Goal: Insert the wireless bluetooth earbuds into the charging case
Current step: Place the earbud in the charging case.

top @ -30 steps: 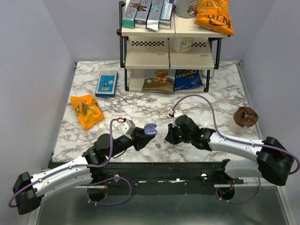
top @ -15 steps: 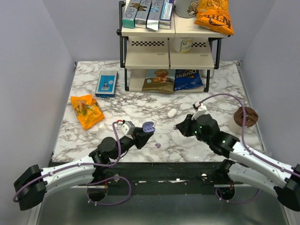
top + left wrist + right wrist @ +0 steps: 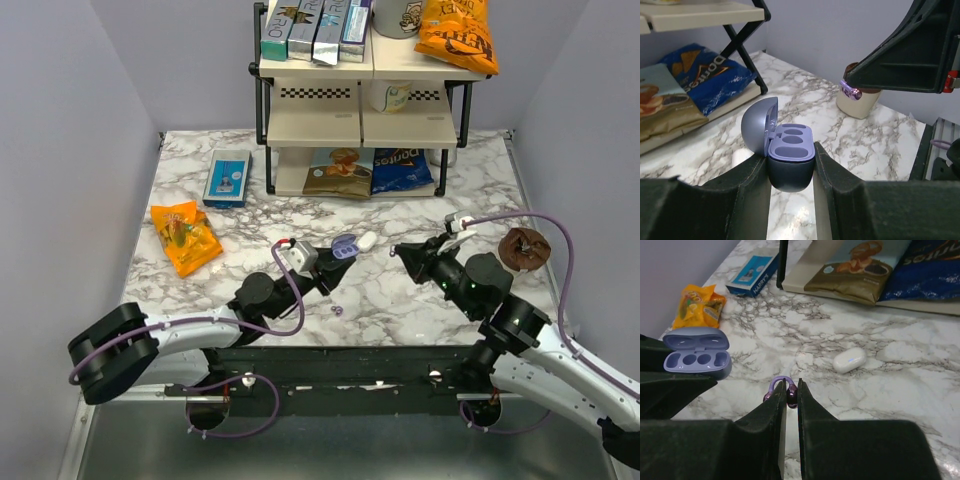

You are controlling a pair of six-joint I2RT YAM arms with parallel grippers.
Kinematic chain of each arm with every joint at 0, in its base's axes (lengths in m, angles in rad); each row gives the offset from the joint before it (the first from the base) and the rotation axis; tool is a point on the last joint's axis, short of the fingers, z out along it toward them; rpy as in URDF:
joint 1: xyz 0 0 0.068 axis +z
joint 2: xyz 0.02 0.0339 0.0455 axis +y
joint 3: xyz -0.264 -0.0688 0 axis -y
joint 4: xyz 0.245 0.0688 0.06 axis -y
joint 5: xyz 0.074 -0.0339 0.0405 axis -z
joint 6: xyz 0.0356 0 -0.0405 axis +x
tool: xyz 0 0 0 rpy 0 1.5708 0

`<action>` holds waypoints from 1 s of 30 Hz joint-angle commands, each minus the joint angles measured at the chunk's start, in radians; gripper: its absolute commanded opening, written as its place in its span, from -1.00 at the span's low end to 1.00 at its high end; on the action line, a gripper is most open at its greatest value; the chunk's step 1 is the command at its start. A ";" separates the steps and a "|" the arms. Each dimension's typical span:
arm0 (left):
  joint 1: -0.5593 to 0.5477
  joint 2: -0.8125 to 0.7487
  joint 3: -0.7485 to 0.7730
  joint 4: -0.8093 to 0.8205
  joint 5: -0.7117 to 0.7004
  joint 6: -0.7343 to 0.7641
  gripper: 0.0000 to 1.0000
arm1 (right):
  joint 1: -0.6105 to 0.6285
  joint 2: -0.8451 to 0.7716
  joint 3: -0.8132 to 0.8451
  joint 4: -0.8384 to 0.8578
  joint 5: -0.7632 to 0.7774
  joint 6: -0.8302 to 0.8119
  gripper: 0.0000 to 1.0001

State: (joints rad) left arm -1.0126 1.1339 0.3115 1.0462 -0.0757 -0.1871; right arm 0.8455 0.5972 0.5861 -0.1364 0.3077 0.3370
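Your right gripper (image 3: 790, 390) was pinched tight on one earbud (image 3: 784, 392), whose purple loop poked out to the left of the fingertips. Your left gripper (image 3: 790, 161) was clamped on the case (image 3: 790, 147). It gripped the base from both sides and held it above the table (image 3: 480, 190), with the lid hinged back and the wells bare.

The move ahead turned on one relation. Seen from above, the case (image 3: 345, 246) sat to the left of the right gripper (image 3: 403, 252), near but apart, and neither much nearer nor farther. From the right wrist, the case (image 3: 697, 357) lay left of and above the fingertips, its row of wells running crosswise with the openings facing up. From the left wrist, the held earbud (image 3: 852, 91) hung to the right of the case and higher. By my judgement, the right arm needed to carry it left and down onto a well.

The second earbud (image 3: 337, 310) lay on the table on the near side of the case. The left arm was closer to it, but its gripper was full.

A white case (image 3: 367, 240) lay on the table, appearing just right of the held one from above.

For writing, the blue bag (image 3: 403, 170) under the shelf (image 3: 315, 125) read "Doritos". The blue box (image 3: 752, 275) seemed to read "HARRY'S". The boxes on top of the shelf were too small to read.
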 commanded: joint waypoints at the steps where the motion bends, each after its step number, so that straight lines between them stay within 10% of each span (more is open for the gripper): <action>1: -0.004 0.073 0.066 0.170 0.066 0.049 -1.00 | 0.009 -0.016 0.055 -0.011 -0.013 -0.087 -0.99; 30: -0.003 0.231 0.195 0.203 0.116 0.000 -1.00 | 0.010 0.090 0.069 0.244 -0.059 -0.113 -0.99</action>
State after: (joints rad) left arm -1.0122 1.3468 0.4686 1.2179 0.0147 -0.1642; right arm 0.8497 0.6872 0.6388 0.0296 0.2451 0.2382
